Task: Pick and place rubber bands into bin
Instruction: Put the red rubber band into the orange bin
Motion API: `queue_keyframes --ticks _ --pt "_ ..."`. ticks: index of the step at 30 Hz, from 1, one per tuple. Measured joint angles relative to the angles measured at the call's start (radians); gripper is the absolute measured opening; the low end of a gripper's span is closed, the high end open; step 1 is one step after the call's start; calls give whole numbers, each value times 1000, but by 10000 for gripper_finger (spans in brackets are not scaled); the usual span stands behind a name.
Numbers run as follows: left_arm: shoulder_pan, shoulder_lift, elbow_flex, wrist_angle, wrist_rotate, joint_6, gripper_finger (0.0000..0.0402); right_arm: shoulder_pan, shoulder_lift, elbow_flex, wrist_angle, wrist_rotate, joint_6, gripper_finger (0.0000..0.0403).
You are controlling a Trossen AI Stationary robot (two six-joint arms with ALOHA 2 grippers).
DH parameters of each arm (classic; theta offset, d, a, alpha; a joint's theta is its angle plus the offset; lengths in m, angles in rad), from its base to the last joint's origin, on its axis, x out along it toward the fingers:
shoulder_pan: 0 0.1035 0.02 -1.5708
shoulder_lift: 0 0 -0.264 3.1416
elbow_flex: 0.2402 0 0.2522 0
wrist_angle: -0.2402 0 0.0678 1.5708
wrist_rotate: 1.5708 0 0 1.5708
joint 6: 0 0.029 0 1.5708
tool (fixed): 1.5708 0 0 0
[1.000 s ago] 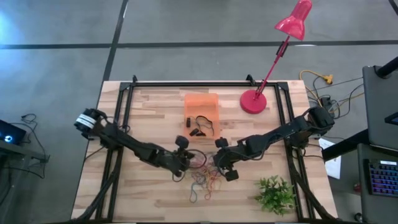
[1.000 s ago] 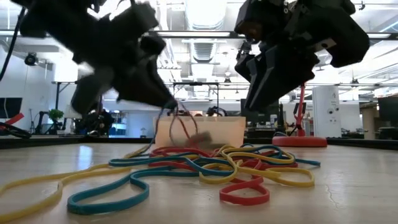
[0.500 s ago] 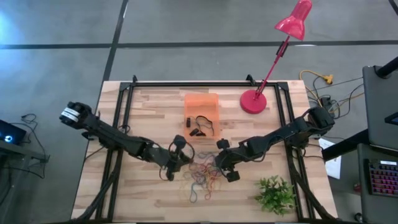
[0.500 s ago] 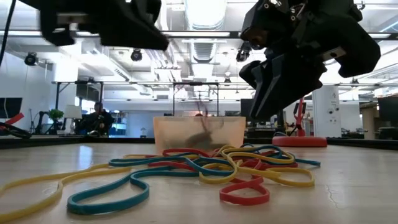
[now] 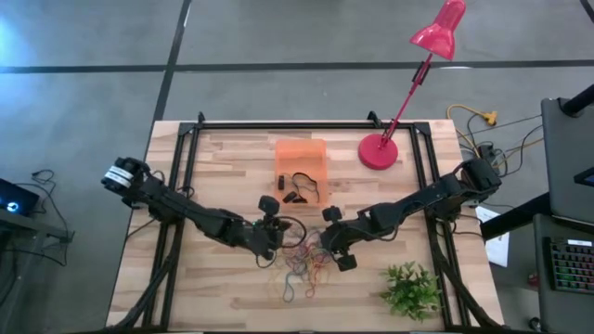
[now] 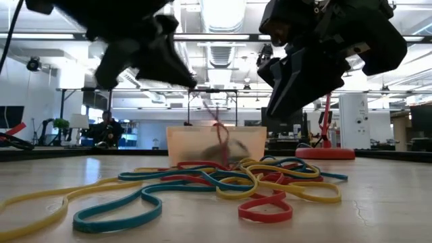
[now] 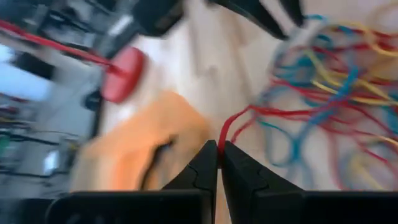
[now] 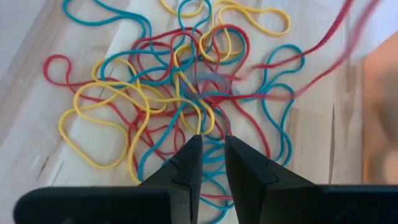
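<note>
From above, a wooden table [image 5: 223, 167] carries an orange bin [image 5: 300, 158] at its far middle, with small black objects and a thin dark cord lying inside, and a red lamp [image 5: 378, 151] stands just right of it. A heap of rubber bands [image 5: 306, 264] in red, yellow and blue lies at the near middle. The left gripper [image 5: 269, 232] sits between the bin and the heap, at the heap's left edge, and the right gripper [image 5: 331, 246] is at the heap's right edge; a small green plant [image 5: 411, 289] stands at the near right corner. No readable writing shows in any view. From table height, the rubber bands [image 6: 223, 182] sprawl across the near boards with the bin [image 6: 216, 145] behind them; the left gripper [image 6: 192, 84] hangs above, pressed together on a red band [image 6: 217, 125] that dangles in front of the bin, and the right gripper [image 6: 280, 111] hangs over the right side of the heap. From the left wrist, the left gripper [image 7: 219, 149] pinches the red band [image 7: 239, 118] between its closed fingertips, the band leading off to the heap [image 7: 336, 93], with the bin [image 7: 143, 149] and lamp base [image 7: 124, 74] blurred beyond. From the right wrist, the right gripper [image 8: 211, 140] hovers with its fingers slightly apart over the tangled rubber bands [image 8: 180, 93], gripping nothing, and a stretched red band [image 8: 323, 43] crosses the far side.
</note>
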Motion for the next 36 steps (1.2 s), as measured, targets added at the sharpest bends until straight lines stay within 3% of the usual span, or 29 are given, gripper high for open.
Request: queue_keyframes --ticks 4,13,15,18,20,30,36 --pt "15 -34 10 37 -72 63 1 1 -6 -1 1 1 5 57" --pt "124 -119 9 136 -71 96 1 7 -6 -4 8 1 15 57" --pt "139 -141 9 137 34 105 1 10 -6 -4 9 1 15 57" --pt "147 -178 9 123 361 124 1 16 -6 -8 7 5 15 57" --pt "145 -193 9 119 411 110 1 22 -6 -10 7 9 15 57" --pt "174 -201 9 129 150 161 0 27 -6 -13 7 43 11 56" --pt "274 -201 9 130 137 165 0 26 -6 -13 7 53 11 56"
